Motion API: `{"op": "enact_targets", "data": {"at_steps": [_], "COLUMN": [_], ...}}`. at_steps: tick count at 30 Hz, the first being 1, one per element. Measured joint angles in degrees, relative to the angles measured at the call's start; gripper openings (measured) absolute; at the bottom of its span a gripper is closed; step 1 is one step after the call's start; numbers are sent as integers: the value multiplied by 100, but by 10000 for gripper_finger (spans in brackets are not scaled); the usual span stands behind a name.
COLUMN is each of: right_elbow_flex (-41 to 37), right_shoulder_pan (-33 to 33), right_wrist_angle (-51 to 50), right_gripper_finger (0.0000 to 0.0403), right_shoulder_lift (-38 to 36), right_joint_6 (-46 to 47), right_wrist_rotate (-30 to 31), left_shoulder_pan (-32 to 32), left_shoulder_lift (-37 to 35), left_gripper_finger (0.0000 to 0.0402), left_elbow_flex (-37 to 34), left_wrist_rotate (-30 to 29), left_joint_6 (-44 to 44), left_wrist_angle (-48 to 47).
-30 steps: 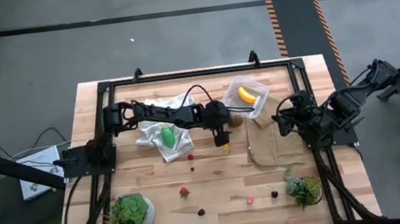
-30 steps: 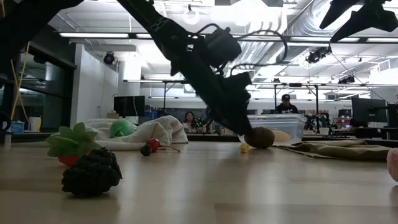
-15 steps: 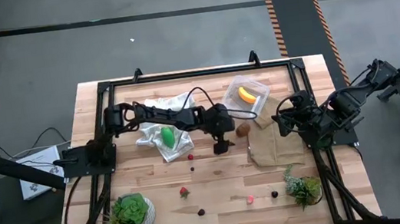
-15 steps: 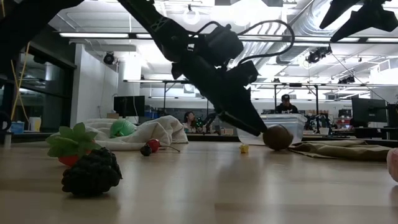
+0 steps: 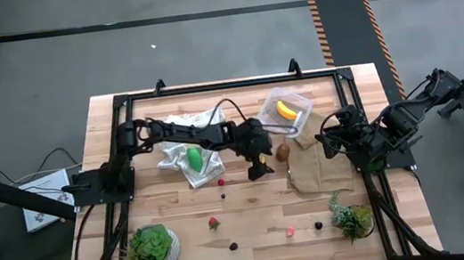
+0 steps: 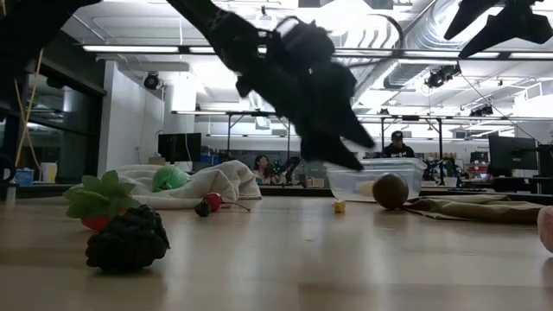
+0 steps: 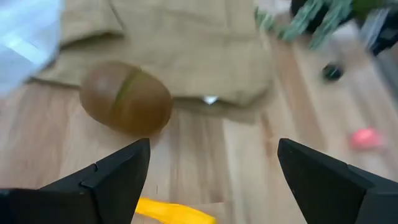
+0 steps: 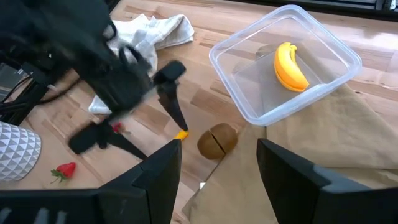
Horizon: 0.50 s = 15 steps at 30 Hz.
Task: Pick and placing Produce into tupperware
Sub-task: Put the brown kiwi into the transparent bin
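we show the left pincer (image 5: 257, 164) hanging with its fingers spread wide and empty above the bench (image 5: 254, 226), just beside the brown kiwi-like ball (image 5: 282, 151) and a small orange-yellow piece (image 8: 181, 134). the kiwi rests on the wood at the edge of the flat brown cloth (image 5: 313, 169), near the tupperware (image 5: 286, 110), which holds the yellow banana (image 5: 286, 109). we judge the kiwi light, rigid, smooth and prone to rolling; take it across its widest middle. the right pincer (image 5: 327, 141) waits, parted and empty, over the cloth.
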Motion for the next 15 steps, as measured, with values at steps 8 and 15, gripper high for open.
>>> {"op": "enact_targets", "data": {"at_steps": [8,15], "right_elbow_flex": [0,1], "right_shoulder_pan": [7,7], "right_wrist_angle": [121,-39], "right_gripper_finger": [200,200], "right_shoulder_lift": [-257,-515], "right_joint_6": [-147,-558], "right_wrist_rotate": [-406,-656], "left_shoulder_pan": [-4,0], "left_shoulder_lift": [-1113,-1864], "left_gripper_finger": [342,303], "left_elbow_flex": [9,9], "left_wrist_rotate": [251,241], "left_joint_6": [-358,-434], "left_wrist_angle": [-731,-1679]}}
